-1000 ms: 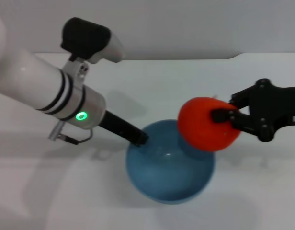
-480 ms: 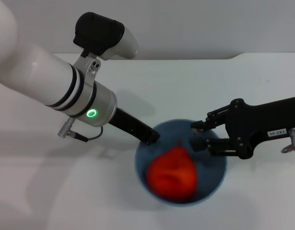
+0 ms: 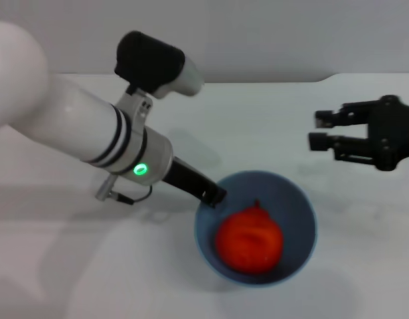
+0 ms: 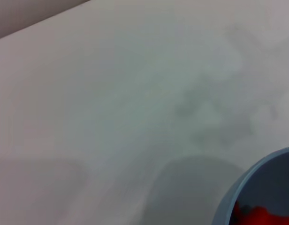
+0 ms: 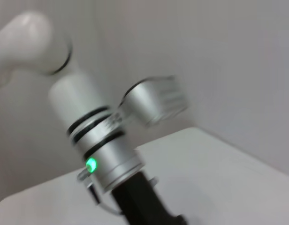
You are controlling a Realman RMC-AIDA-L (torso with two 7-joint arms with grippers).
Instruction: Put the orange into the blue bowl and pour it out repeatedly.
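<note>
The orange [image 3: 249,238] lies inside the blue bowl [image 3: 299,203], which stands upright on the white table in the head view. My left gripper [image 3: 216,197] grips the bowl's left rim, shut on it. My right gripper [image 3: 318,130] is open and empty, raised above the table to the right of and beyond the bowl. The left wrist view shows a part of the bowl's rim [image 4: 238,185] with a bit of the orange [image 4: 262,216] inside.
The white table [image 3: 271,119] spreads around the bowl, its back edge against a grey wall. The right wrist view shows my left arm [image 5: 95,140] over the table.
My right gripper let the orange go into the bowl, then drew back up and to the right. The left arm shifted the bowl slightly to the right.
</note>
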